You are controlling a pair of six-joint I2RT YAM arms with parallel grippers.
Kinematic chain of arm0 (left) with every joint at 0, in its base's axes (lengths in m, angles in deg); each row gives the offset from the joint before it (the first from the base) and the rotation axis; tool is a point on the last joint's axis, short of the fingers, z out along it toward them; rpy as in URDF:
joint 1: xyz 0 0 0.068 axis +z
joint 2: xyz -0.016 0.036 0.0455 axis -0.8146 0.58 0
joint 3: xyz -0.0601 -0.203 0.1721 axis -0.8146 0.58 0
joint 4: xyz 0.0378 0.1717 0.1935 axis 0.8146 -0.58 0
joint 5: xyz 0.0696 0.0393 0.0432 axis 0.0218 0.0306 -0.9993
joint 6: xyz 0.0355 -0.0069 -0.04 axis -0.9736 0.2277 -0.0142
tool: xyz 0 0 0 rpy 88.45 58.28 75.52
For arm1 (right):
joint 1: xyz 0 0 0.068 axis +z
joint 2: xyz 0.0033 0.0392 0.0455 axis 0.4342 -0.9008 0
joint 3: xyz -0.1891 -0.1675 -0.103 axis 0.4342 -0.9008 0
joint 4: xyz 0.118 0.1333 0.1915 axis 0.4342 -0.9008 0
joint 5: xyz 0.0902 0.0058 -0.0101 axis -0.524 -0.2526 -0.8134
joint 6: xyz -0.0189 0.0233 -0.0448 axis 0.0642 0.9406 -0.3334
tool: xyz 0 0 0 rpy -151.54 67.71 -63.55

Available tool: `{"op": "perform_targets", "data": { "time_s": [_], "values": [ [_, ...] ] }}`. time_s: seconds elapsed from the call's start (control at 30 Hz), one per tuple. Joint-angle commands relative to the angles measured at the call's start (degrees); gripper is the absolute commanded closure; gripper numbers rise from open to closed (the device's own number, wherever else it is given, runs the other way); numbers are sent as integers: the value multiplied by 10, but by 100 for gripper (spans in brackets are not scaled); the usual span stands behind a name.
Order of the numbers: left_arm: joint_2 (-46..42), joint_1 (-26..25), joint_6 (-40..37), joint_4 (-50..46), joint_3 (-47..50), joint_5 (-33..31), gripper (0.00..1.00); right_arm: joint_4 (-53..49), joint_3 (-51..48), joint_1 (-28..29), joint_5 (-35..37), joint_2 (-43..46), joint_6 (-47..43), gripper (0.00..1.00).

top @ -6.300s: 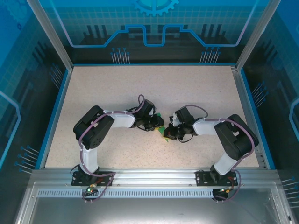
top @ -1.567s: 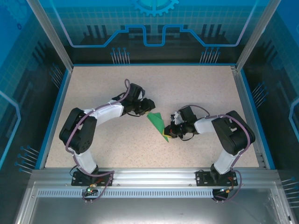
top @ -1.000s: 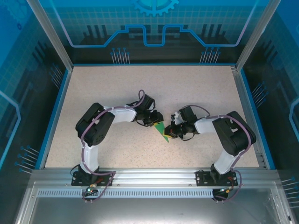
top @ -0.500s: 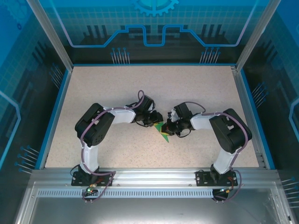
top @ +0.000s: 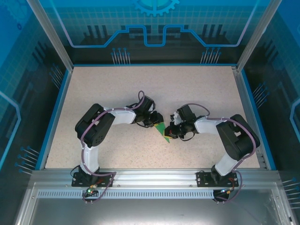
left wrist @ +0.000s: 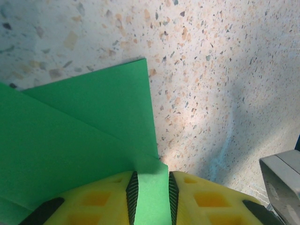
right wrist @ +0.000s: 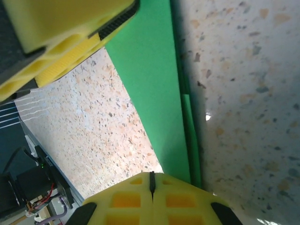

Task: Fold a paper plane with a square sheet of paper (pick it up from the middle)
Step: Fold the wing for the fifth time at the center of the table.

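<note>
Spanning the enclosure, the speckled table [top: 197, 93] carries the folded square sheet of paper [top: 162, 131] at its middle. Clamped on one end of the sheet is the left gripper [left wrist: 150, 192], while the right gripper [right wrist: 151, 183], shut and empty, is near the other.

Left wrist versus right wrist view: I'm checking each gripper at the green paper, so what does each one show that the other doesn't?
The left wrist view alone shows a diagonal crease across the green paper, with the left gripper holding a strip of it between its pads. The right wrist view alone shows the right gripper with its pads pressed together at the paper's edge, layered folds along that edge, and the other arm's yellow fingers above. Both show the paper lying on the speckled table.
</note>
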Motion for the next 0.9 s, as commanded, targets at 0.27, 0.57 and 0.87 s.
{"op": "perform_targets", "data": {
  "time_s": [0.27, 0.57, 0.87],
  "values": [
    [11, 1, 1, -41, 20, -29, 71, -51, -54, -1, 15, -3, -34, 99],
    [11, 0, 0, -46, 18, -31, 72, -9, -115, -32, -26, 19, -29, 98],
    [11, 2, 0, -46, 19, -30, 72, -47, -111, -41, -30, 61, -40, 97]
  ]
}}
